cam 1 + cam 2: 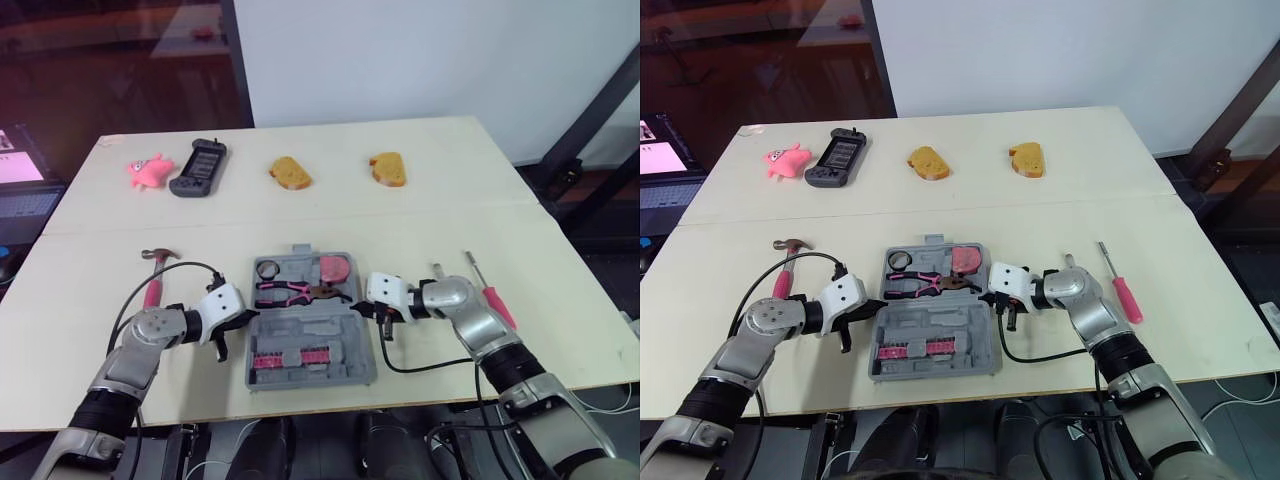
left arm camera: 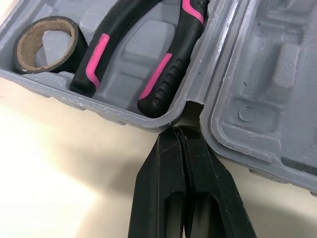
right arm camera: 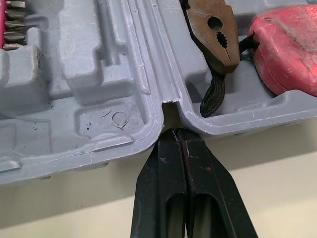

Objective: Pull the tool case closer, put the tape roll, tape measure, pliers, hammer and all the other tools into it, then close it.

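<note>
The grey tool case (image 1: 352,362) lies open near the table's front edge. Its far half holds a tape roll (image 2: 79,47), pink-and-black pliers (image 2: 163,64) and a red tape measure (image 3: 287,49). Its near half holds a row of bits (image 1: 288,357). My left gripper (image 2: 179,131) is shut, its tips at the hinge notch on the case's left side. On the right side, my right gripper (image 3: 179,132) is shut with its tips at the hinge notch. A pink-handled hammer (image 1: 153,285) lies left of the case. A pink screwdriver (image 1: 497,300) lies to its right.
At the back of the table lie a pink toy (image 1: 147,171), a black handheld device (image 1: 199,167) and two pieces of bread (image 1: 290,173) (image 1: 388,169). A small metal tool (image 1: 439,271) lies beside the screwdriver. Cables trail from both wrists.
</note>
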`<action>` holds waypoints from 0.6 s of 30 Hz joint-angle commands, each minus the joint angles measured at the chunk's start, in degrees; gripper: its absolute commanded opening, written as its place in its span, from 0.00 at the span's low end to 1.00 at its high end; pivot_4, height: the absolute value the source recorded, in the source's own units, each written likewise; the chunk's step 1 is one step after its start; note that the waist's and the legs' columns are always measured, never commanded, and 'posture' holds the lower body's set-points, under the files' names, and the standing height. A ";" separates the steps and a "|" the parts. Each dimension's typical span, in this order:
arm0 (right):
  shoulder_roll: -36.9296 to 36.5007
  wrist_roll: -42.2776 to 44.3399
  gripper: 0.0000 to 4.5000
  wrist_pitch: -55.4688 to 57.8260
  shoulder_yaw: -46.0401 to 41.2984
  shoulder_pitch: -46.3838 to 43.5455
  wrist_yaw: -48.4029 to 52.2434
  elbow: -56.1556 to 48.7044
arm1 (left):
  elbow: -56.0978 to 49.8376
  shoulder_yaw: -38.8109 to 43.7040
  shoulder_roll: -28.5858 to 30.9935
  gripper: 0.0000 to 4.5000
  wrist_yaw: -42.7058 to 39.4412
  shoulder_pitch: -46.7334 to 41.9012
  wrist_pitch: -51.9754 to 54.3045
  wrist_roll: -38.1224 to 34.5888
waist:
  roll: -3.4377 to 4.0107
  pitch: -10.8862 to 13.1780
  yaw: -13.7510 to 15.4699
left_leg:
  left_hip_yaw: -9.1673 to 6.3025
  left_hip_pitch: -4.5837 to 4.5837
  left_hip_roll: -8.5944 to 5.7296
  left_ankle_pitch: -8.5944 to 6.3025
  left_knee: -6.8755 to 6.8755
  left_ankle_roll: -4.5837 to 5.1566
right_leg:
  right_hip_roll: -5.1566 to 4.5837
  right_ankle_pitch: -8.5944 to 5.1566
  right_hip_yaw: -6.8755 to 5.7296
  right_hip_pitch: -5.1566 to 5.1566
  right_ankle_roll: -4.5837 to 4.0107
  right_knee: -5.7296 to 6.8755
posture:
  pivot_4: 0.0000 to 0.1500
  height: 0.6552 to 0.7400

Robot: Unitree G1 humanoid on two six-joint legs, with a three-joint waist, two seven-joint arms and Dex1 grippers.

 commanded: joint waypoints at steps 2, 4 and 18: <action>2.19 -0.22 0.00 -0.42 1.92 -0.12 0.12 -0.06 | -1.87 -1.38 -0.49 0.01 -0.88 -0.03 -0.20 -0.91 | 0.00 0.00 0.00 | 0.00 0.00 0.00 0.00 0.00 0.00 | 0.00 0.00 0.00 0.00 0.00 0.00 | 1.00 1.00; 2.00 -0.21 0.00 -0.17 1.98 0.46 0.21 -0.53 | -1.64 -1.18 -0.36 0.01 -0.83 -0.17 -0.21 -0.92 | 0.00 0.00 0.00 | 0.00 0.00 0.00 0.00 0.00 0.00 | 0.00 0.00 0.00 0.00 0.00 0.00 | 1.00 1.00; -5.13 7.93 0.00 3.45 -8.32 5.17 1.22 -4.20 | 1.19 9.67 6.69 0.06 1.03 1.96 -0.46 -6.60 | 0.05 0.03 0.52 | -0.01 -0.08 -0.01 0.00 -0.01 0.00 | -0.07 0.00 0.00 -0.06 0.00 -0.02 | 1.00 1.00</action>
